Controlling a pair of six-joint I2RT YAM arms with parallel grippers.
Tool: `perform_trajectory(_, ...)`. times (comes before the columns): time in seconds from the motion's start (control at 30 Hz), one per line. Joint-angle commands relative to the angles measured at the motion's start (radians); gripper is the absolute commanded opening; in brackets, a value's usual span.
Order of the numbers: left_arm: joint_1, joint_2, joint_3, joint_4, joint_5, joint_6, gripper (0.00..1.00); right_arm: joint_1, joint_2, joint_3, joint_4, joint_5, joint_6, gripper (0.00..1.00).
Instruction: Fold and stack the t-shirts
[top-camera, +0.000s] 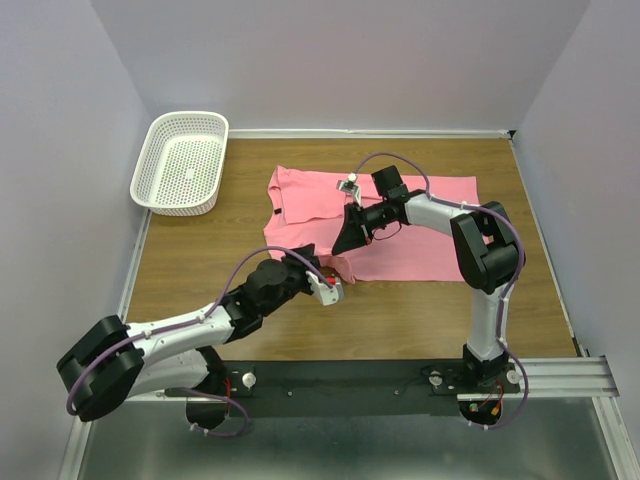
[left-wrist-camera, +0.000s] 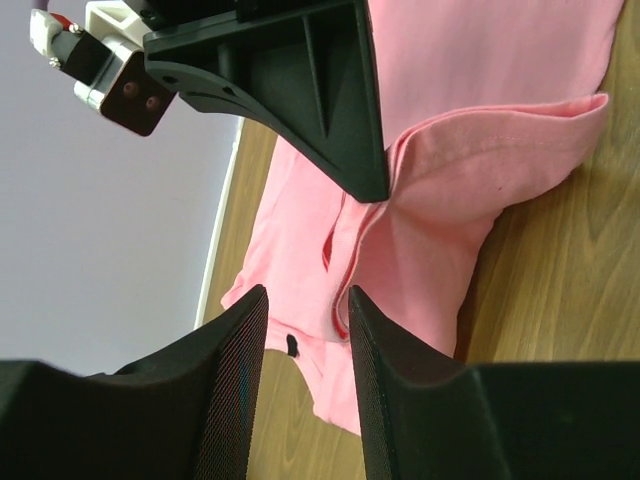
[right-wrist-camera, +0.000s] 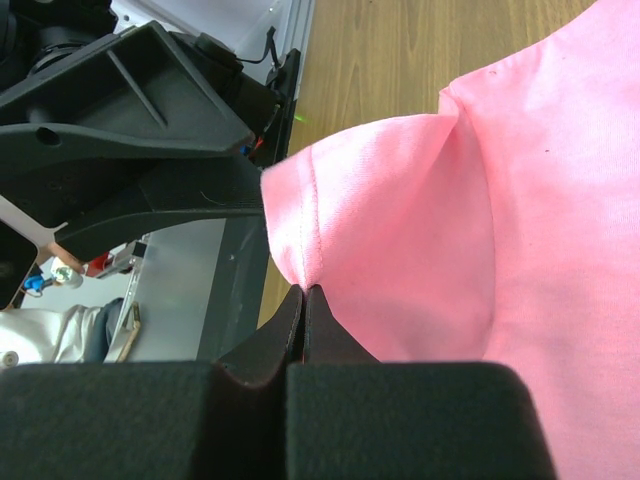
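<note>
A salmon-pink t-shirt (top-camera: 420, 225) lies spread on the wooden table. My right gripper (top-camera: 350, 242) is shut on a raised fold at its near left edge. In the right wrist view the jaws (right-wrist-camera: 303, 295) pinch the hemmed cloth (right-wrist-camera: 400, 240). My left gripper (top-camera: 336, 283) is open and empty just in front of that lifted corner. In the left wrist view its fingertips (left-wrist-camera: 306, 325) frame the shirt (left-wrist-camera: 480, 160) without touching it. The right gripper's fingers (left-wrist-camera: 330, 110) hold the cloth just above.
A white mesh basket (top-camera: 185, 116) stands at the table's far left corner. The black mounting rail (top-camera: 400, 375) runs along the near edge. Walls close in the table on the left, back and right.
</note>
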Motion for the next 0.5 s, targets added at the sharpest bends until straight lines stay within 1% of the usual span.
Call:
perform_trajectory(0.0, 0.014, 0.019, 0.008, 0.008, 0.055, -0.02, 0.46, -0.004, 0.018, 0.022, -0.01, -0.028, 0.008, 0.01)
perform_trajectory(0.07, 0.02, 0.035, 0.011, 0.008, 0.058, -0.02, 0.44, -0.004, 0.019, 0.022, -0.011, -0.031, 0.009, 0.0)
perform_trajectory(0.13, 0.025, 0.044, 0.021, 0.01, 0.058, -0.015, 0.37, -0.004, 0.019, 0.022, -0.01, -0.033, 0.011, 0.01)
perform_trajectory(0.17, 0.031, 0.051, 0.024, 0.012, 0.059, -0.015, 0.3, -0.004, 0.018, 0.022, -0.01, -0.034, 0.012, 0.01)
perform_trajectory(0.23, 0.035, 0.056, 0.025, 0.013, 0.061, -0.012, 0.24, -0.004, 0.016, 0.02, -0.01, -0.034, 0.012, 0.01)
perform_trajectory(0.27, 0.037, 0.058, 0.025, 0.012, 0.064, -0.01, 0.17, -0.004, 0.018, 0.019, -0.01, -0.036, 0.012, 0.0)
perform_trajectory(0.37, 0.041, 0.056, 0.03, 0.016, 0.063, -0.006, 0.0, -0.004, 0.018, 0.019, -0.01, -0.037, 0.012, 0.0)
perform_trajectory(0.47, 0.044, 0.044, 0.03, 0.018, 0.072, -0.006, 0.0, -0.006, 0.016, 0.019, -0.01, -0.034, 0.011, 0.0)
